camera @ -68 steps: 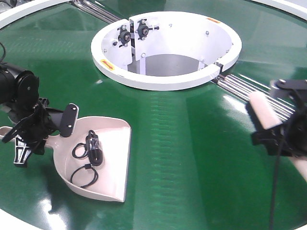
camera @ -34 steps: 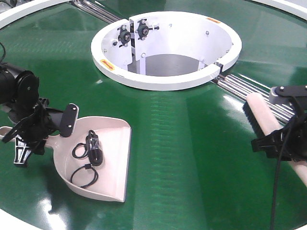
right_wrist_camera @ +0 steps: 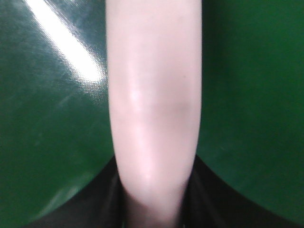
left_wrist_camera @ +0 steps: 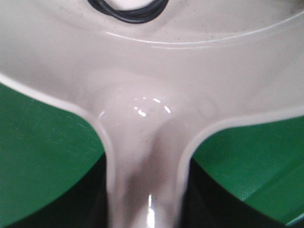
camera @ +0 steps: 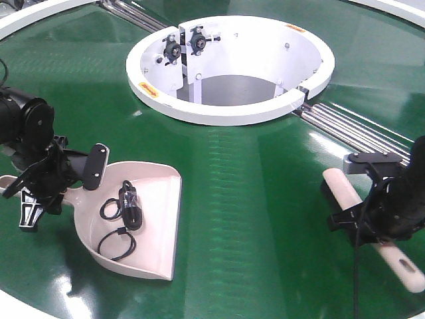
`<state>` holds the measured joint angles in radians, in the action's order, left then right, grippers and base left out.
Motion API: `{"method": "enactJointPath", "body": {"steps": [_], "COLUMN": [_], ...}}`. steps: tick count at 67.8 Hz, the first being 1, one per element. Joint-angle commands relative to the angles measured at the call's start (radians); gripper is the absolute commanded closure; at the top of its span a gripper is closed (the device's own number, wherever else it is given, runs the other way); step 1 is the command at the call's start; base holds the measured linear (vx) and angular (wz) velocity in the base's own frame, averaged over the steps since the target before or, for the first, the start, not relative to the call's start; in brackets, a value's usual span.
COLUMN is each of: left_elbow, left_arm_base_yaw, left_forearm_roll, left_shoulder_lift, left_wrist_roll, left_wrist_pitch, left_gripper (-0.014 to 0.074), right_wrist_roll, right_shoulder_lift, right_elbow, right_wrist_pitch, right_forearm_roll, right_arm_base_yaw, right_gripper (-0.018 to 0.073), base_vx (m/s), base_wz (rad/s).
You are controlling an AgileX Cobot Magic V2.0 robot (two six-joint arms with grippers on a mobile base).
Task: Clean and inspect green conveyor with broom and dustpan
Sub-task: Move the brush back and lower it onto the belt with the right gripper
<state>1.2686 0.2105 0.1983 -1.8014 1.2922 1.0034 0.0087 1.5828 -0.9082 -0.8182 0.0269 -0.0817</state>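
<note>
Dustpan (camera: pixel 156 226) lies flat on the green conveyor (camera: pixel 252 199) at the left front of the belt, with its handle pointing left. A coiled black cable (camera: pixel 123 212) rests inside the pan; the left wrist view shows one loop of it at the top of the frame. The left gripper (camera: pixel 60 189) is clamped on the dustpan handle, and the wrist view shows the handle running down between two dark jaws. The broom (camera: pixel 342 193) is on the right side of the belt, well apart from the dustpan. Its head end points toward the white ring (camera: pixel 229 113) at the centre and its handle end points toward the near right edge. The right gripper (camera: pixel 368 216) is closed around the middle of the broom. The right wrist view shows the smooth beige back of the broom extending away between the jaws, with green belt on both sides. It cannot be told whether the bristles touch the belt. Steel rollers (camera: pixel 345 129) run from the ring toward the right edge, behind the broom.
</note>
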Motion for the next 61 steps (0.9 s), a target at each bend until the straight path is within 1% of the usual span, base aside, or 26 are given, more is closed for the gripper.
{"method": "enactJointPath", "body": {"steps": [1,17,24,27,35,42,46,54,61], "left_elbow": [0.018,0.018,0.018,0.018,0.018,0.018,0.018,0.018,0.018], "left_arm_base_yaw": [0.005,0.005,0.005,0.005,0.005,0.005,0.005,0.005,0.005], "left_forearm_roll": [-0.001,-0.001,-0.019,-0.029,-0.026,-0.026,-0.026,-0.026,-0.026], "left_shoulder_lift": [0.045,0.045,0.045,0.045,0.045,0.045,0.045,0.045,0.045], "left_wrist_roll": [-0.014,-0.014,-0.014,-0.014,-0.014,-0.014,-0.015,-0.021,-0.066], "left_wrist_pitch": [-0.021,-0.016,-0.018,-0.018,-0.019,-0.034,-0.039,-0.035,-0.035], "left_gripper": [0.0604,0.0604,0.0604,0.0604,0.0604,0.0594,0.0577,0.051,0.0414], "right_wrist_roll": [-0.009,-0.009,-0.009,-0.009,-0.009,-0.009,-0.009,-0.009,-0.009], "right_shoulder_lift": [-0.001,0.017,0.017,0.017,0.017,0.017,0.017,0.017,0.013], "right_elbow": [-0.023,-0.023,-0.023,-0.023,-0.023,-0.023,-0.023,-0.023,-0.023], "right_wrist_pitch": [0.033,0.043,0.038,0.032,0.02,0.011,0.007,0.006,0.007], "right_forearm_roll": [0.018,0.033,0.034,0.037,0.038,0.039,0.039,0.038,0.038], "right_arm_base_yaw": [0.006,0.006,0.006,0.006,0.006,0.006,0.006,0.006,0.006], "right_gripper": [0.0561,0.0551,0.0533,0.0521,0.0473,0.0408,0.037,0.0272,0.0196], "base_vx": [0.0,0.0,0.0,0.0,0.0,0.0,0.0,0.0,0.0], "base_wz": [0.0,0.0,0.0,0.0,0.0,0.0,0.0,0.0,0.0]}}
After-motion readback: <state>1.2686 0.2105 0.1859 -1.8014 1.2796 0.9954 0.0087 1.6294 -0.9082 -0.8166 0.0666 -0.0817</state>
